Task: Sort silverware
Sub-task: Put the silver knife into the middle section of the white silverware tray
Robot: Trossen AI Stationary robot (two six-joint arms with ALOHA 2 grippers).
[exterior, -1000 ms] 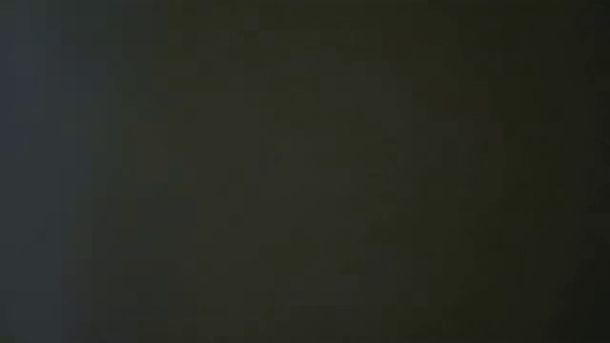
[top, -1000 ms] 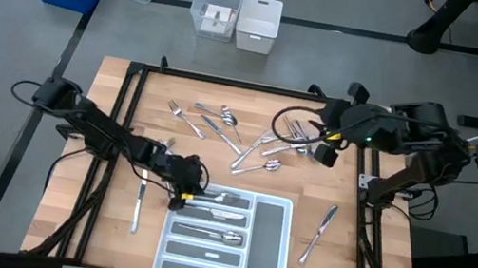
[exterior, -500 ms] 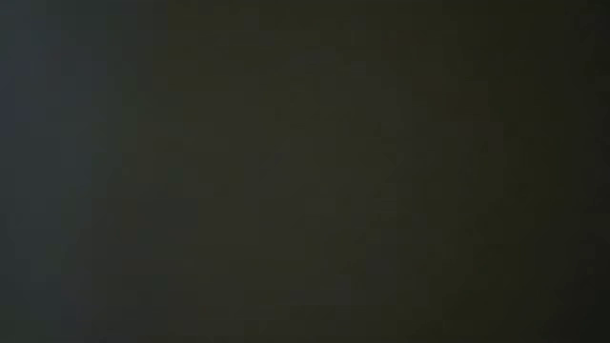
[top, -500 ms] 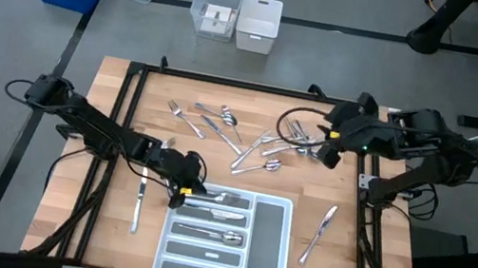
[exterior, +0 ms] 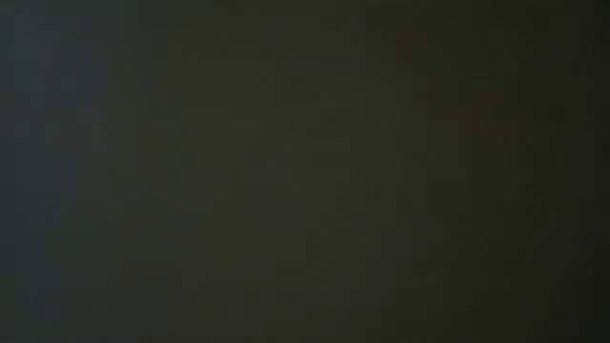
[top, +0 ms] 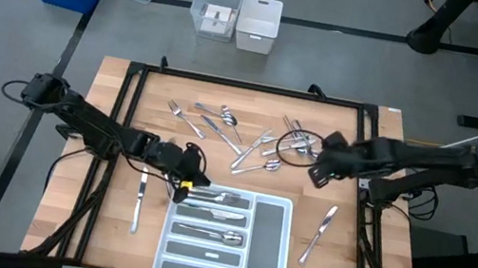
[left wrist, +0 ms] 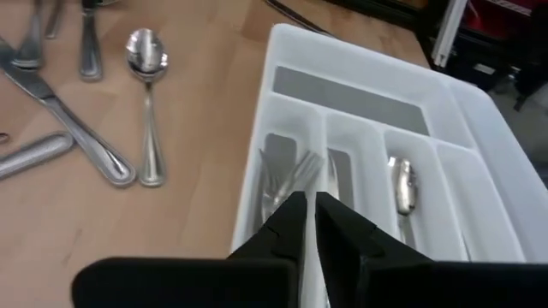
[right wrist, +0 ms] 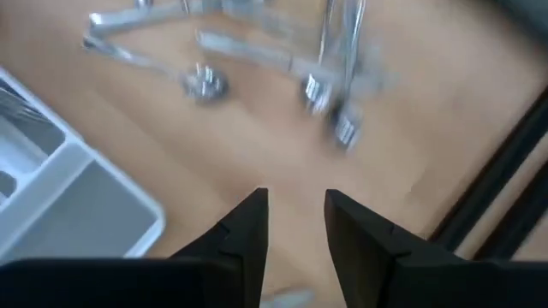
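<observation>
Lay on light wooden table (top: 101, 218): white compartmented plastic cutlery tray (top: 270, 228), few shiny silver forks, spoons and knives (left wrist: 287, 175) inside, more scattered beyond. Hovered at tray's far-left corner: left gripper (left wrist: 312, 221), fingers nearly together, holding nothing. Hung beside scattered pile: right gripper (right wrist: 294, 216), fingers parted, empty.

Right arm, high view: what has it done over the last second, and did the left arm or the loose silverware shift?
The right gripper has dropped from beside the pile toward the table's near side, jaws open and empty. The left gripper has stayed at the white tray's far left corner, nearly closed, over the forks in the end slot. The loose silverware and the lone knife lie where they were.
</observation>
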